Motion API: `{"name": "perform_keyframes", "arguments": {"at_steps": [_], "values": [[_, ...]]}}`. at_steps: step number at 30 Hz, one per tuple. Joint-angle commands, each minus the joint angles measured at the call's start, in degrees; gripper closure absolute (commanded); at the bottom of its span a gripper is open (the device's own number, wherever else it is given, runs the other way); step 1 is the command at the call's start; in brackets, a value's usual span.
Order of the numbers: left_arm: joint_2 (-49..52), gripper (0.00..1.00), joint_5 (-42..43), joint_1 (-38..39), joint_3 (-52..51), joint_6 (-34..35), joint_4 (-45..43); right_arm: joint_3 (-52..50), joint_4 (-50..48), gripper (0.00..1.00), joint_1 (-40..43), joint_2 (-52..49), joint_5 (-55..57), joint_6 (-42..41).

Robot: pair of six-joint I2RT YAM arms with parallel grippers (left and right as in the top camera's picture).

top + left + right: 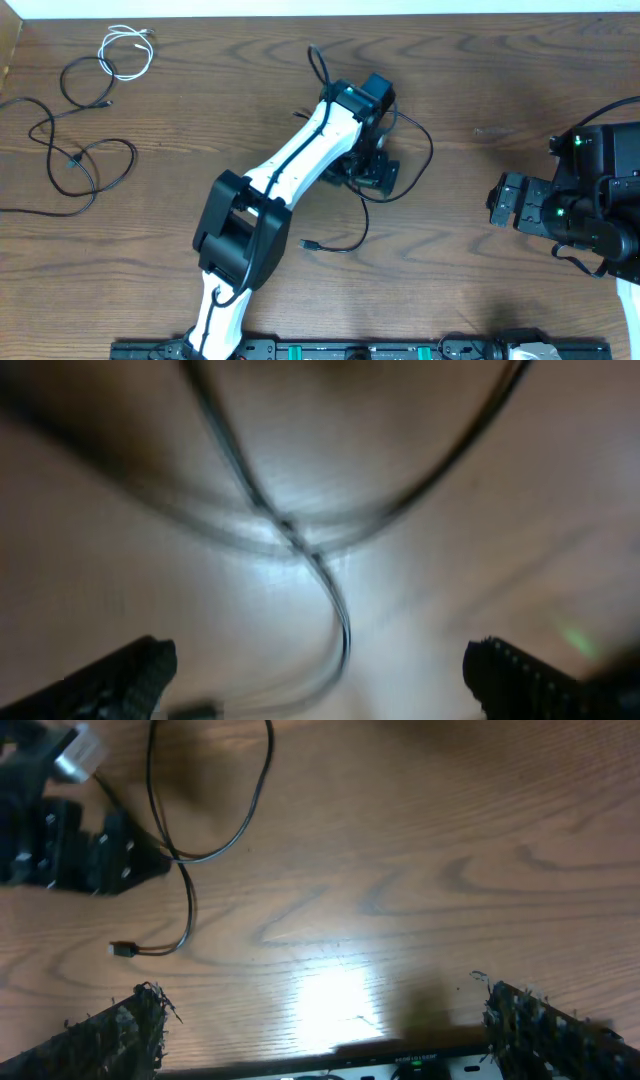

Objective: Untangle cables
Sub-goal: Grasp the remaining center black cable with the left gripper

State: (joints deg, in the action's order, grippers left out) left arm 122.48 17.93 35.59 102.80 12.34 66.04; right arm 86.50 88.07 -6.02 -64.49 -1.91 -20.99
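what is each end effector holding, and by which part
Nothing: left end effector and right end effector both stand open, a black cable lying under the left.

The overhead view was bright, even and sharp, the wooden table (480,250) showing crisp grain and only a soft shadow beside the left arm (300,160). The left wrist view was dim and heavily blurred, its black cable (343,625) smeared across a pale central glare. The right wrist view was clearer, with a white glare patch at lower centre.
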Motion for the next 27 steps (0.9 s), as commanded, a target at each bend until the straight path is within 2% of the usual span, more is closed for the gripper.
{"name": "perform_keyframes", "arguments": {"at_steps": [1, 10, 17, 22, 27], "values": [[1.01, 0.03, -5.25, 1.84, 1.55, -2.99, -4.94, 0.26, 0.09, 0.01, 0.35, -0.02, 0.26, -0.37], [1.75, 0.03, -15.47, 8.57, 0.81, -3.78, -15.1, 0.26, 0.09, 0.01, 0.35, -0.02, 0.26, -0.37], [1.84, 0.04, -15.85, 9.97, -1.75, -3.74, -20.87, 0.26, 0.09, 0.01, 0.35, -0.02, 0.26, -0.37], [1.86, 0.22, -15.85, 9.99, -3.48, -3.76, -22.29, 0.26, 0.09, 0.01, 0.35, -0.02, 0.26, -0.37], [1.86, 0.23, -15.87, 9.97, -6.73, -3.76, -23.98, 0.26, 0.09, 0.01, 0.35, -0.02, 0.26, -0.37]]}}
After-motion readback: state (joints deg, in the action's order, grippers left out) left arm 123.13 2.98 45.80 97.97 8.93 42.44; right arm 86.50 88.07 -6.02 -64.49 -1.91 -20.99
